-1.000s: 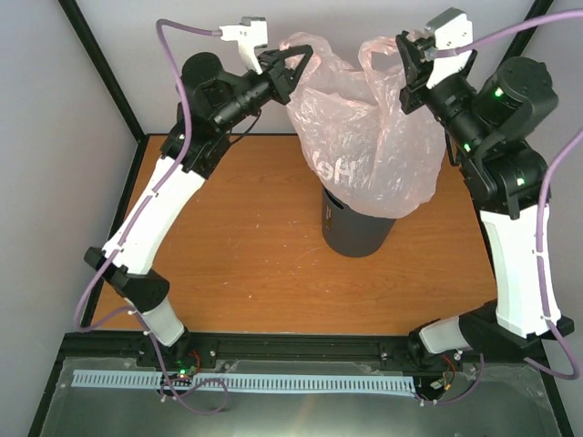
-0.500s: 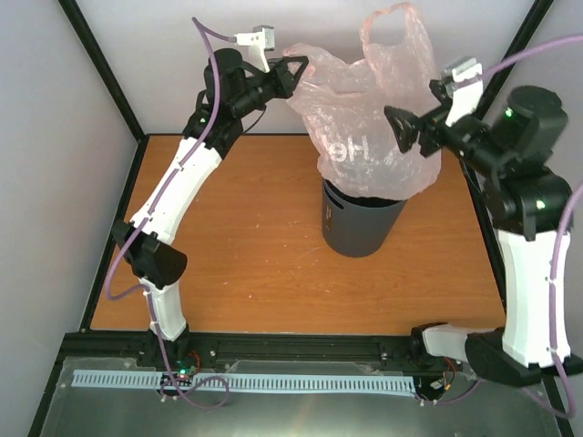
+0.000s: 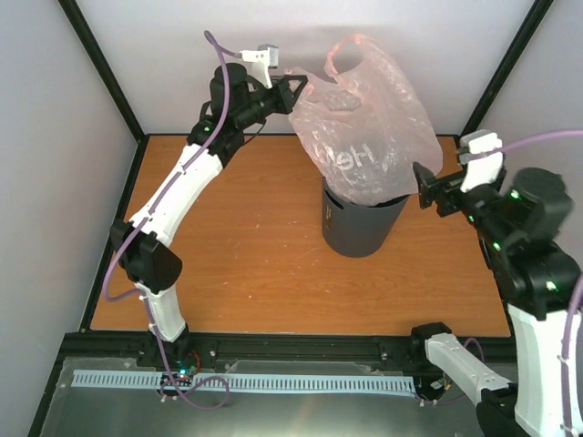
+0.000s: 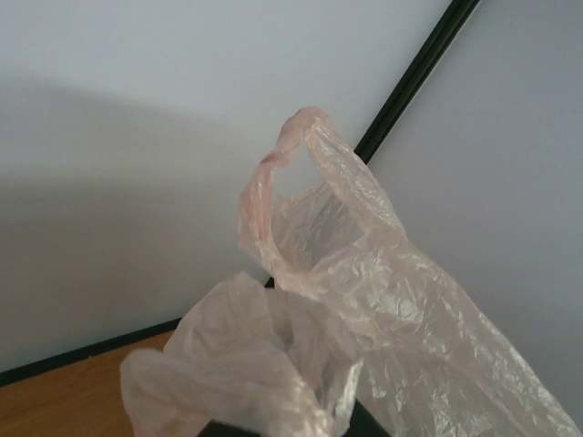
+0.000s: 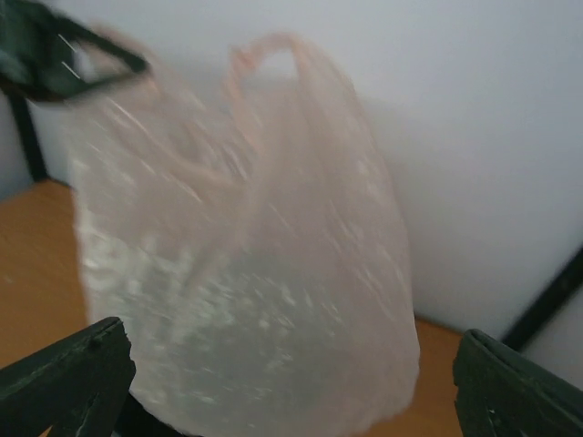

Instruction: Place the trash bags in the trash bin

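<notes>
The pale-pink trash bag hangs with its bottom still above the dark grey trash bin, the rest billowing above, pinched by its edge in the left gripper, while the right gripper hangs beside it, spread wide and empty, so I'd say most remains.

We've got an orange-brown wooden table mid-frame, black frame posts in the upper corners, pale walls, and a white slotted strip along the bottom.
</notes>
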Controlling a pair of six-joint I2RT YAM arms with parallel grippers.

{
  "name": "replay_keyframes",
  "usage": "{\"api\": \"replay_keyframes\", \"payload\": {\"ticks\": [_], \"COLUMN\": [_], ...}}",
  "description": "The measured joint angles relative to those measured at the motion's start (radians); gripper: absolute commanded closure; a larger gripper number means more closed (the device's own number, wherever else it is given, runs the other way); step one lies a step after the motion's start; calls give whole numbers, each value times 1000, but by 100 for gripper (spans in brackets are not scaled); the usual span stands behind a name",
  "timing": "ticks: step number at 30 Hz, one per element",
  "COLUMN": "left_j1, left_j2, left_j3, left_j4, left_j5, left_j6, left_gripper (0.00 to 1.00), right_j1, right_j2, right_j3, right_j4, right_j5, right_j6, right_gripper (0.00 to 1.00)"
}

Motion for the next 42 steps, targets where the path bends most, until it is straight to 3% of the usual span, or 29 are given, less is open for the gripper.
{"api": "replay_keyframes", "payload": {"ticks": [4,9,14,19,26,32,35,42], "left_j1": [0,0,-13,-26,-72,-259,-322,-308], "left_j2": [-42,-80,-99,-101,-102,-137,-152,-140], "left_j3": [-21,-17,-9,-3,19,21,29,100], "left_j4": [14,29,29,21,-2,-37,-46,-109], "left_j5": [10,32,26,11,-43,-307,-370,-464], "left_j6": [24,46,84,109,173,405,463,502], "left_gripper": [99,99,99,99,99,99,99,99], "right_j1": [-21,-109,-386,-581,-595,-595,-595,-595], "right_j2": [41,133,304,400,347,288,298,318], "right_j3": [-115,-97,58,-10,-210,-205,-206,-227], "right_j4": [11,34,111,222,257,273,277,278], "right_j5": [79,64,-175,-382,-455,-491,-502,-551], "right_j6": [-9,0,90,180,154,105,98,82], "right_gripper": [9,14,26,35,44,45,47,49]}}
